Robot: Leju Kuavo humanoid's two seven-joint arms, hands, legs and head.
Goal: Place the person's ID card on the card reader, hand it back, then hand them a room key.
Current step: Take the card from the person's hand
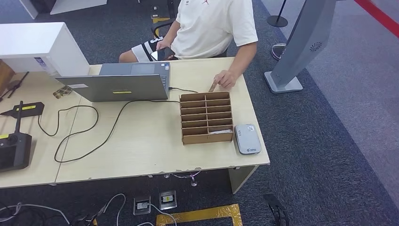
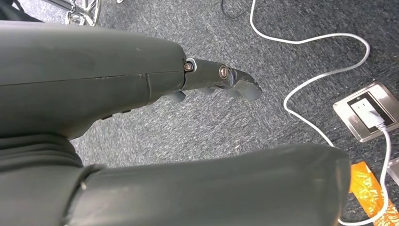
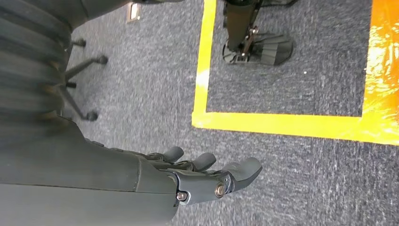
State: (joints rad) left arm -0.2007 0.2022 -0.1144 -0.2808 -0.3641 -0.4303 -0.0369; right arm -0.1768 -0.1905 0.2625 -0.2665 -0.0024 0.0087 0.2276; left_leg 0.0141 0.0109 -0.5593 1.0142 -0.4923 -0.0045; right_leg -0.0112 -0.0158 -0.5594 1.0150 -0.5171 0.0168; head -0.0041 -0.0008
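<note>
We saw person's hand (image 1: 227,78) tilting small tan card (image 1: 213,86) upright beside brown slotted cardboard box (image 1: 206,117), grey card reader (image 1: 247,138) lengthwise on pale bench (image 1: 141,146), our left hand (image 2: 221,82) and right hand (image 3: 207,174) empty, fingers apart

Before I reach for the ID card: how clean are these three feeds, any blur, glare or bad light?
Head view: even light, sharp on the card reader and wooden organizer. Left wrist view: left hand sharp, near covers soft. Right wrist view: glare on the orange tape, blur at the ribbed cover, right hand crisp.
</note>
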